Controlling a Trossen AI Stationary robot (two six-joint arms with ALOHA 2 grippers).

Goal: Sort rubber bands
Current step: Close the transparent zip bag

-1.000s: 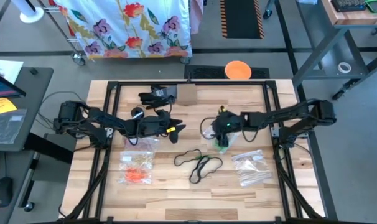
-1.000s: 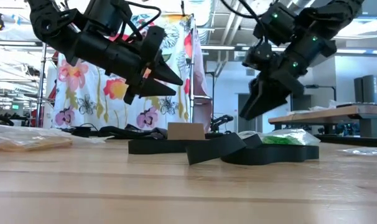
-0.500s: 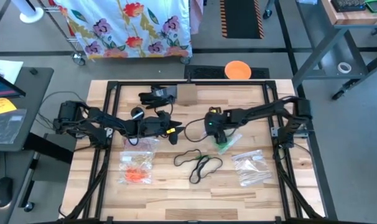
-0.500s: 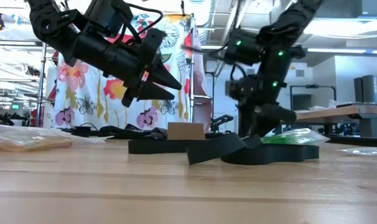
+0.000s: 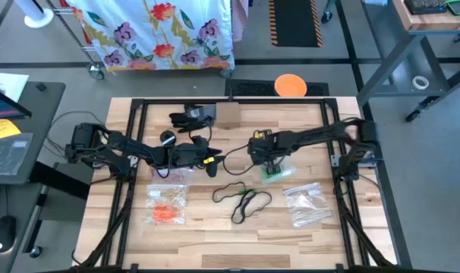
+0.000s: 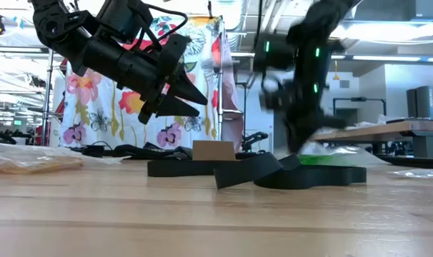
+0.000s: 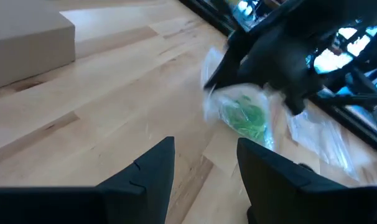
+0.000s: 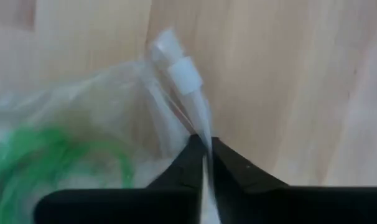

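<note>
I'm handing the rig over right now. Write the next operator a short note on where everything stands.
Right gripper: shut on the edge of the clear bag of green bands, mid-table.
Left gripper: open, holding nothing, raised above the table left of centre.
Bag of orange bands lies front left; another clear bag front right, its contents too hard to tell.
Loose dark bands lie front centre, unsorted.
Left to do: bag the dark bands.
</note>
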